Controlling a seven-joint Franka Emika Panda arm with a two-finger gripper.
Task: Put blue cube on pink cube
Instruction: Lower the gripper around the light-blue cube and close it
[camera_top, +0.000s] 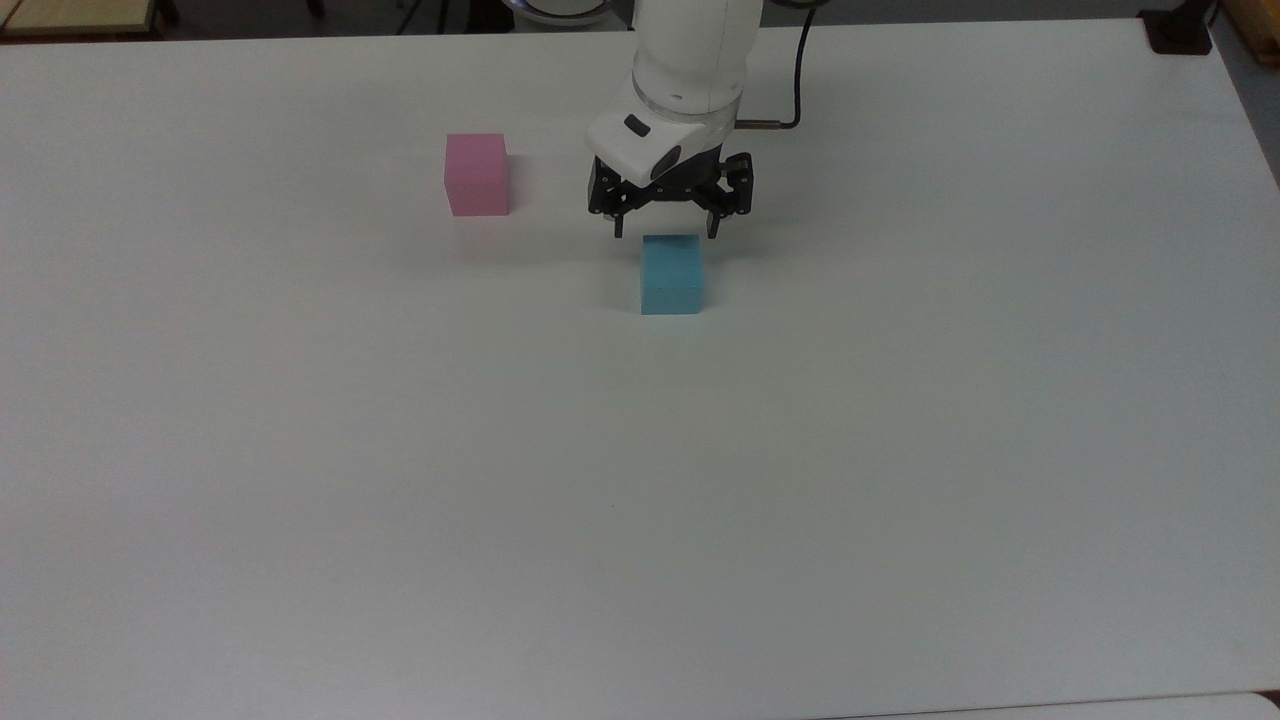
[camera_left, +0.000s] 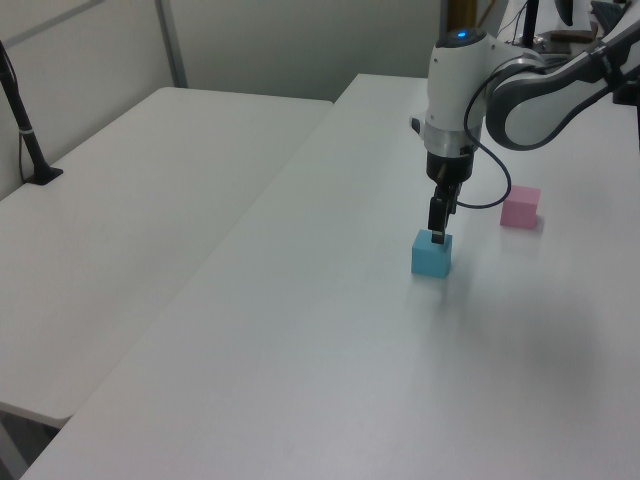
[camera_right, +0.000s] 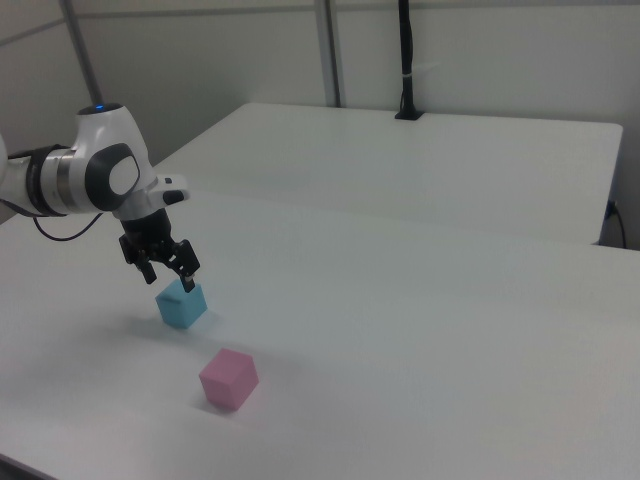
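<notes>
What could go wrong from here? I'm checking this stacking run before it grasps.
1. The open pincer sits just above the blue cube; if off-centre, a fingertip may land on top and shove it.
2. The pink cube stands apart on the table; a skewed grip could topple the stack.
</notes>
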